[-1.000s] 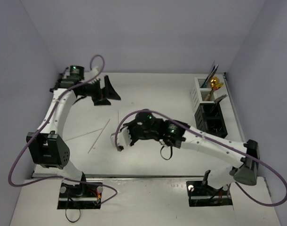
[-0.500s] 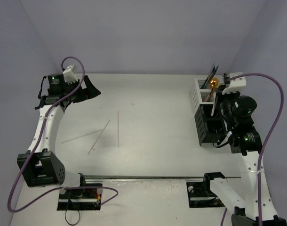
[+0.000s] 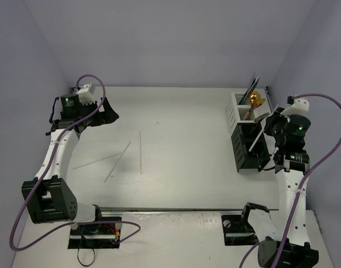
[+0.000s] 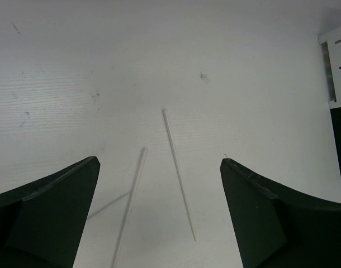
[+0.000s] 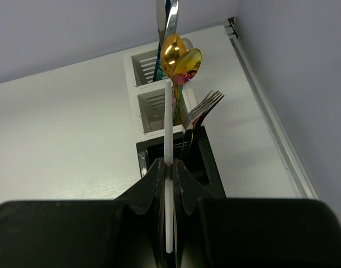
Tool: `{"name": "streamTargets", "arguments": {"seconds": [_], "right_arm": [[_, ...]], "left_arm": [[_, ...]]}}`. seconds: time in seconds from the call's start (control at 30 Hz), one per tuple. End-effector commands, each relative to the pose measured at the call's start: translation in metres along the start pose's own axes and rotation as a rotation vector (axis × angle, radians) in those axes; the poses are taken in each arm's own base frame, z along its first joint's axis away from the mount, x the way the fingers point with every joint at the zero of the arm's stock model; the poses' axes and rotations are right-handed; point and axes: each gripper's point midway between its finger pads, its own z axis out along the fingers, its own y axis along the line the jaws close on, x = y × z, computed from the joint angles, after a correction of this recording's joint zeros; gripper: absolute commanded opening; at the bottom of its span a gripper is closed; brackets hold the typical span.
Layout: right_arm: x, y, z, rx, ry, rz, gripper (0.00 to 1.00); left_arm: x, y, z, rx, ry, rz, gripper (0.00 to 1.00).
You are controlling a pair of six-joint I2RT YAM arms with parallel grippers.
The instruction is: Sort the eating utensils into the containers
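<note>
My right gripper (image 5: pixel 168 165) is shut on a thin pale stick (image 5: pixel 168 128) and holds it upright-tilted above the black container (image 5: pixel 208 165); from above, the gripper (image 3: pixel 268 132) sits at that container's (image 3: pixel 244 158) right side. Behind it, the white container (image 3: pixel 235 109) holds gold spoons and knives; the forks stand in the black one. Three more pale sticks (image 3: pixel 141 152) (image 3: pixel 118 161) (image 3: pixel 95 162) lie flat mid-table. My left gripper (image 3: pixel 101 109) hangs open at the far left; in its wrist view three sticks (image 4: pixel 178 173) (image 4: pixel 130 205) lie between its spread fingers (image 4: pixel 47 215).
The grey walls close in on the left, back and right. A metal rail (image 5: pixel 265 106) runs along the table's right edge just beyond the containers. Purple cables (image 3: pixel 321 162) loop off both arms. The arm bases (image 3: pixel 95 229) sit at the near edge.
The right gripper has swung from mid-table to the containers on the right, carrying a stick. The left gripper has drawn back toward the far left corner.
</note>
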Motion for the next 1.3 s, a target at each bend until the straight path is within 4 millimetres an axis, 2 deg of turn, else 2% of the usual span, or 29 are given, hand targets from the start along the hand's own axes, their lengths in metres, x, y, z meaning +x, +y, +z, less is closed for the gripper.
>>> {"name": "streamTargets", "arguments": {"seconds": [0.0, 0.27, 0.47, 0.53, 0.57, 0.6, 0.63, 0.67, 0.73, 0.83, 0.9, 1.07, 1.17, 1.27], "right_arm": [[-0.019, 0.003, 0.001, -0.025, -0.117, -0.009, 0.0], [-0.011, -0.007, 0.013, -0.001, -0.167, 0.007, 0.0], [0.01, -0.009, 0.022, 0.001, -0.116, 0.024, 0.02], [0.02, -0.013, 0.025, 0.019, -0.087, 0.039, 0.18], [0.023, -0.016, 0.025, 0.032, -0.077, 0.044, 0.34], [0.024, -0.016, 0.025, 0.033, -0.071, 0.044, 0.34], [0.022, -0.016, 0.025, 0.037, -0.068, 0.057, 0.45], [0.021, -0.016, 0.025, 0.038, -0.064, 0.064, 0.51], [0.013, -0.013, 0.022, 0.028, -0.075, 0.067, 0.54], [-0.006, -0.007, 0.017, 0.002, -0.105, 0.059, 0.56], [-0.017, -0.003, 0.013, -0.015, -0.127, 0.043, 0.57], [-0.043, 0.009, 0.0, -0.07, -0.183, -0.022, 0.57], [-0.052, 0.014, -0.005, -0.095, -0.205, -0.05, 0.57], [-0.063, 0.019, -0.01, -0.116, -0.232, -0.09, 0.57]], "left_arm": [[-0.019, -0.007, -0.004, 0.028, -0.082, 0.11, 0.89], [0.043, -0.007, 0.01, 0.031, 0.095, 0.222, 0.88], [0.104, -0.024, 0.021, 0.062, 0.271, 0.258, 0.75], [0.121, -0.028, 0.026, 0.063, 0.33, 0.257, 0.75], [0.132, -0.034, 0.028, 0.074, 0.366, 0.265, 0.74], [0.134, -0.032, 0.03, 0.065, 0.376, 0.263, 0.73], [0.146, -0.038, 0.033, 0.074, 0.417, 0.269, 0.71], [0.156, -0.04, 0.037, 0.078, 0.455, 0.269, 0.7], [0.17, -0.041, 0.046, 0.072, 0.512, 0.256, 0.67], [0.18, -0.039, 0.061, 0.041, 0.565, 0.221, 0.59], [0.175, -0.036, 0.073, -0.002, 0.579, 0.19, 0.55], [0.182, -0.023, 0.099, -0.08, 0.63, 0.146, 0.45], [0.177, -0.014, 0.111, -0.163, 0.622, 0.19, 0.41], [0.183, 0.0, 0.124, -0.262, 0.633, 0.234, 0.38]]}}
